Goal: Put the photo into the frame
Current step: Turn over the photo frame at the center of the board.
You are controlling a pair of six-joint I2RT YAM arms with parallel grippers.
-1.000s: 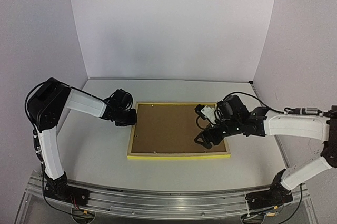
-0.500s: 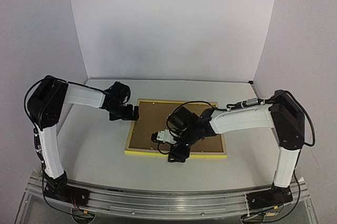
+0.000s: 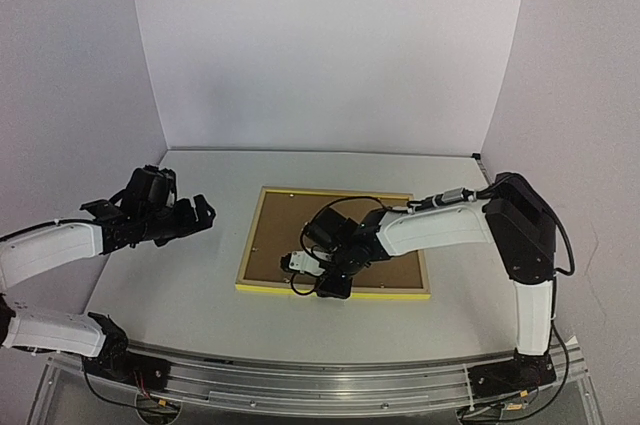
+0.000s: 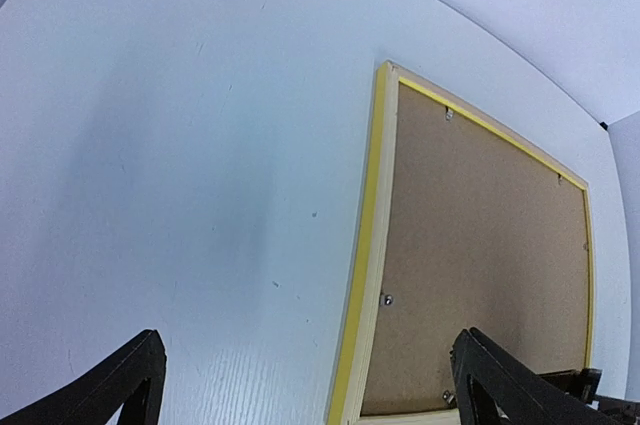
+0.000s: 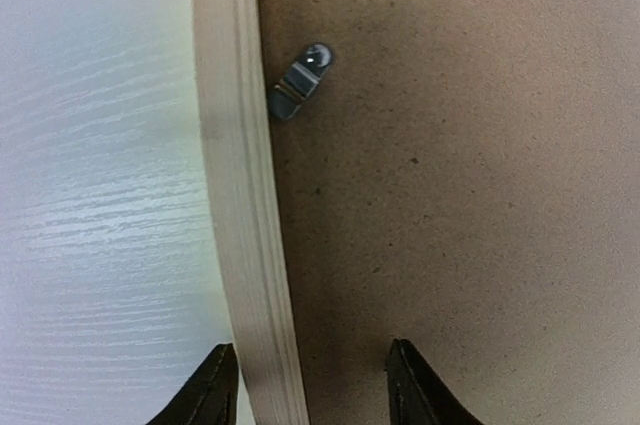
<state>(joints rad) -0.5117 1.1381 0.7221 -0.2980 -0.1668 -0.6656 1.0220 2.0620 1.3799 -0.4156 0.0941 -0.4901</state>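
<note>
Shows the frame [image 3: 262,288] flat at the middle of the table [image 3: 170,290], brown backing board [image 3: 290,225] uppermost, yellow edges all round. Places the right gripper [image 3: 335,285] at the frame's near edge, jaws half spread and astride the wooden rail: one finger [image 5: 215,390] on the table side, the other over the backing board, with a visible gap to the rail, so not clamped. Shows a small metal clip [image 5: 300,80] just inside that rail, ahead of the fingers. Holds the left gripper [image 3: 197,217] above the table, well to the left of the frame, jaws spread wide and gripping nothing.
</note>
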